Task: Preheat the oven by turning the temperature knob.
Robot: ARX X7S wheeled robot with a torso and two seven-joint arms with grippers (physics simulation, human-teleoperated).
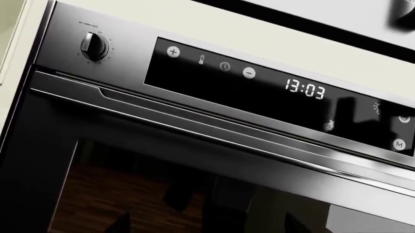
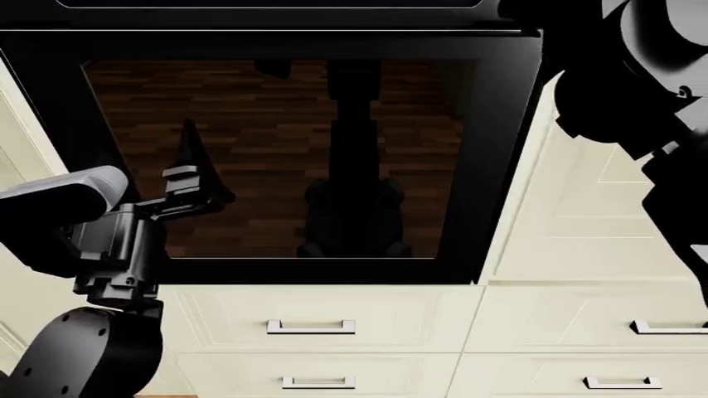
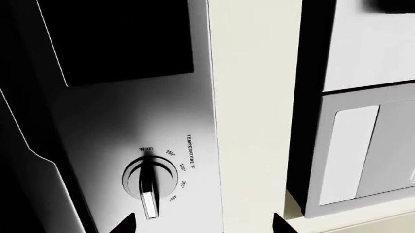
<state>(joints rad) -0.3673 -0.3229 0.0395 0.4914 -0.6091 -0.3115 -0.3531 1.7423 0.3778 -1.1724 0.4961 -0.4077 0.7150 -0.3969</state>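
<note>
1. Nearest the head camera is the left gripper [image 2: 194, 178], raised in front of the oven [image 2: 503, 166] door glass. Its dark fingers blur into the reflection, so I cannot tell whether they are apart or together. It holds nothing visible.
2. The right gripper [image 3: 202, 224] shows only as two dark fingertips [image 3: 124, 224] at the edge of the right wrist view, spread apart, with nothing between them.
3. The temperature knob [image 3: 149, 182] sits on the oven's steel control panel [image 3: 104, 121], near the panel's edge next to the cream cabinet strip [image 3: 253, 121]. Its pointer lies near the "Warm" mark, so the turn looks not yet done.
4. Risk: the knob sits off to one side of the gap between the fingertips. Closing from here would probably miss or pinch only its rim.
5. Risk: the smooth knob could slip in a shallow grip, so the wrist rotates but the setting does not.
6. Risk: a second knob [image 1: 95, 46] shows at the panel's other end in the left wrist view. Turning that one would probably leave the temperature unset.
7. Risk: pushing in too far could jam the fingertips against the panel.
</note>
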